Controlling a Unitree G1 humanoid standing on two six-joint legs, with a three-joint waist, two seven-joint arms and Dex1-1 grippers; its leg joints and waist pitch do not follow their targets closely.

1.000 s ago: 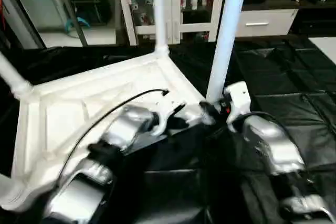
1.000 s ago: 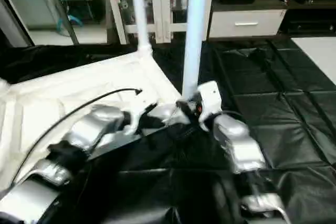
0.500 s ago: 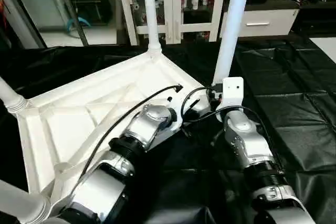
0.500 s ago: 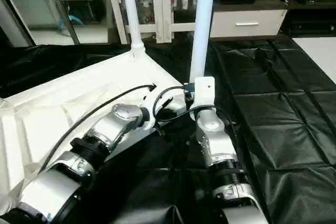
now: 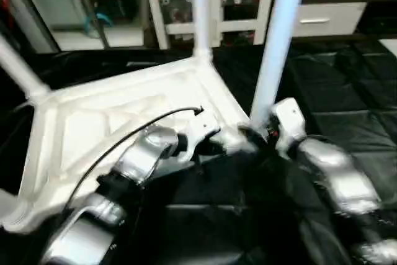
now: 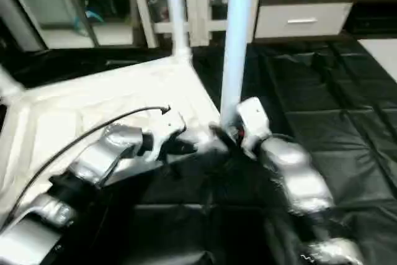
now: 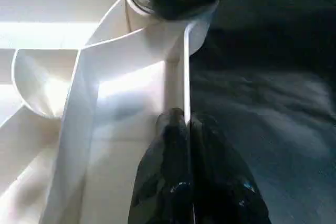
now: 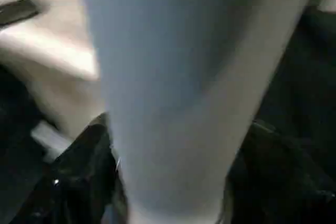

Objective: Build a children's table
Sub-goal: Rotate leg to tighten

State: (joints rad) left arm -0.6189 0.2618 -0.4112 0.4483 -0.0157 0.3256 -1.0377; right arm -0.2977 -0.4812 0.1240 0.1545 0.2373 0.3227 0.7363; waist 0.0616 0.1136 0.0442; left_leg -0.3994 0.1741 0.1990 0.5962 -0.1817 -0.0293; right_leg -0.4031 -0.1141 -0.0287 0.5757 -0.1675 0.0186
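Left gripper (image 7: 187, 124) fingers are clamped shut on the thin rim wall of the table top (image 5: 93, 122), seen close up at the left wrist. Right gripper (image 8: 173, 182) fingers straddle the nearest leg (image 5: 276, 41); grip cannot be told. The top lies underside-up on black matting (image 6: 335, 116), legs upright.
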